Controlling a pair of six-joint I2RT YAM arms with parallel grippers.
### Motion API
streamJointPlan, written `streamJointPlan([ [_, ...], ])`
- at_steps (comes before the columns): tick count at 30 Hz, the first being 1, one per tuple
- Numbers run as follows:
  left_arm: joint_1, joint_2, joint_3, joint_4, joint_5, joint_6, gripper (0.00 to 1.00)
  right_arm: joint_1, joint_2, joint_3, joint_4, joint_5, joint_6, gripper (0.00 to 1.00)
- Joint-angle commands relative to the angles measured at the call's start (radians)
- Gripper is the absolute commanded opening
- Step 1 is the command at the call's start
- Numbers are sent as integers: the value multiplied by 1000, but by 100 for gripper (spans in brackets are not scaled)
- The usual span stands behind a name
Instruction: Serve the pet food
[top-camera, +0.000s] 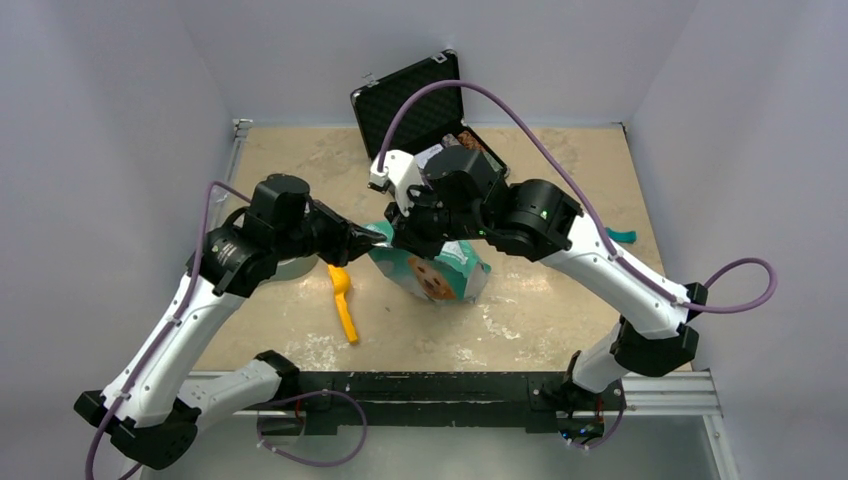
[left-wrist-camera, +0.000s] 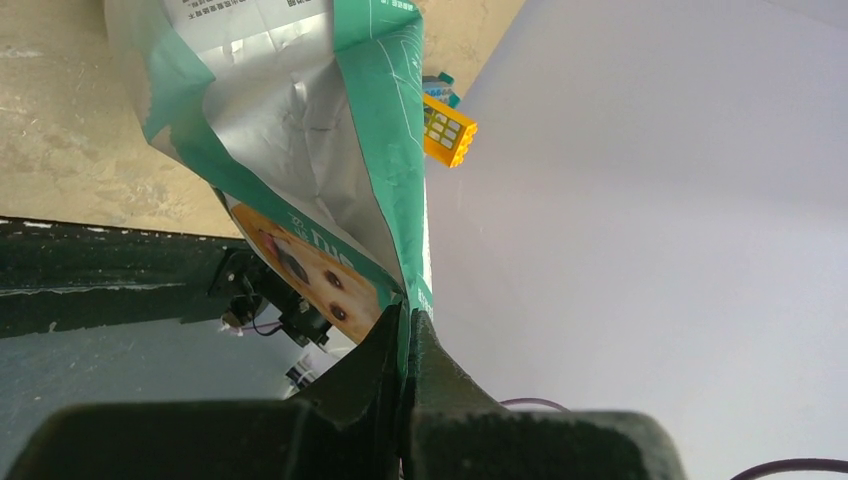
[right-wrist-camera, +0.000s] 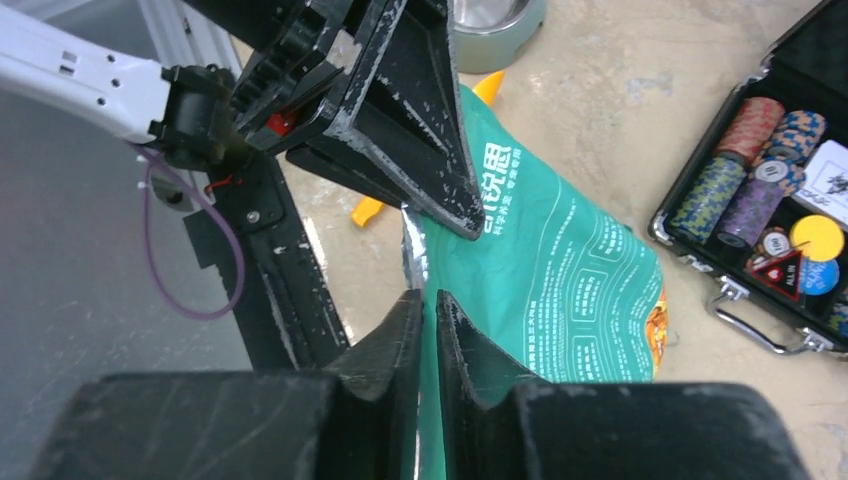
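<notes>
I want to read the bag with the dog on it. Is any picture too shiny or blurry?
Left wrist view: the pouch shows its silvery lining, which catches pale glare, and the left gripper near the lens looks soft. Right wrist view: the white print on the teal side is fairly sharp, but the right gripper is soft too. Top view: the print is too small to read.

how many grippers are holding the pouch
2: the left gripper is shut on the pet food pouch at its raised edge; the right gripper is shut on it close beside.
</notes>
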Motion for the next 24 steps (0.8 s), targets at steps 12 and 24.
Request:
streamJointPlan([
  [12, 8, 3, 63, 23, -10, 55, 0, 5, -60, -108, -19, 163, -72, 17],
  [24, 8, -7, 64, 10, -18, 67, 0, 4, -73, -55, 4, 29, 47, 32],
])
